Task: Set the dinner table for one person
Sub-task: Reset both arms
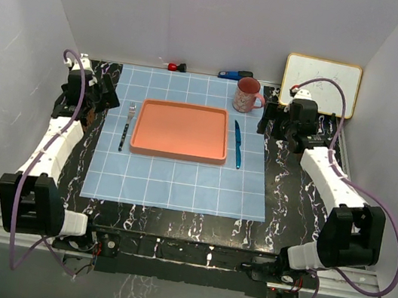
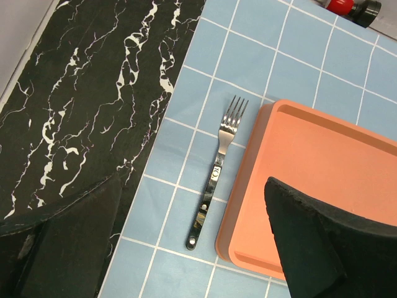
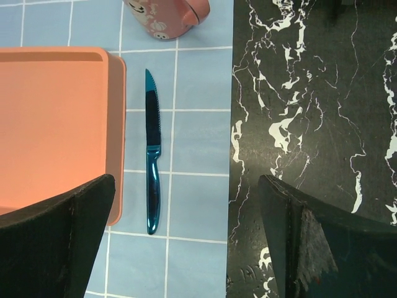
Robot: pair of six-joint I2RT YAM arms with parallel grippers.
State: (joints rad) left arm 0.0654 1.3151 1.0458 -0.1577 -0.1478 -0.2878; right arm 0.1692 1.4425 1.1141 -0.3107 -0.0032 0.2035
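Black, white-veined stone of the dinner table (image 1: 286, 202) spreads under both of your arms, with bare strips showing to the left and right of the light-blue gridded cloth (image 1: 178, 184). Your left gripper (image 2: 192, 183) hangs over the table's left side, its fingers (image 2: 74, 242) spread wide and grasping nothing. One finger sits above bare tabletop and the other above the cloth's left edge. The fork (image 2: 214, 177) lies on the cloth beyond the gap, just beside the tray's left edge. Your right gripper (image 3: 186, 180) is likewise released and empty, with one finger near the cloth's right edge and the other over bare marble at the table's right side. The blue knife (image 3: 152, 167) lies on the cloth beyond that gap, just right of the tray. You can see a pink mug (image 1: 248, 95) standing on the cloth beyond the knife's tip.
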